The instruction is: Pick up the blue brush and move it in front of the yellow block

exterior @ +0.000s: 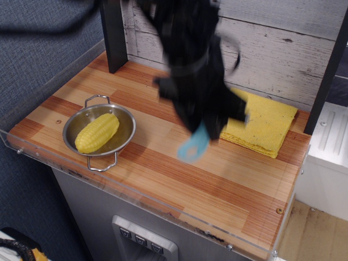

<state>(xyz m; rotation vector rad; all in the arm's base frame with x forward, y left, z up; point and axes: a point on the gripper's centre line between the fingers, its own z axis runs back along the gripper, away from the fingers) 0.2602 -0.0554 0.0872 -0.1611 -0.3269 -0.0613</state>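
even, soft light, fairly bright, with no hard shadows on the counter (163,179). the arm (190,70) and brush (194,145) are smeared by motion blur. the bowl (128,130), corn (97,132) and cloth (266,122) are sharp. faint glare on the bowl rim.

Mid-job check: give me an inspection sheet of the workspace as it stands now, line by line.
Surface: wooden tabletop with a clear raised edge along the front and left.
Job's things: blue brush in the gripper, handle pointing down over the tabletop, left of the yellow cloth's front edge; cloth flat at back right, partly hidden by the arm.
Clutter: metal bowl at left holding a corn cob.
Gripper: blurred by motion, shut on the brush.
Cables: dark cable looping beside the arm.
Surroundings: white plank wall behind, black post at back left.
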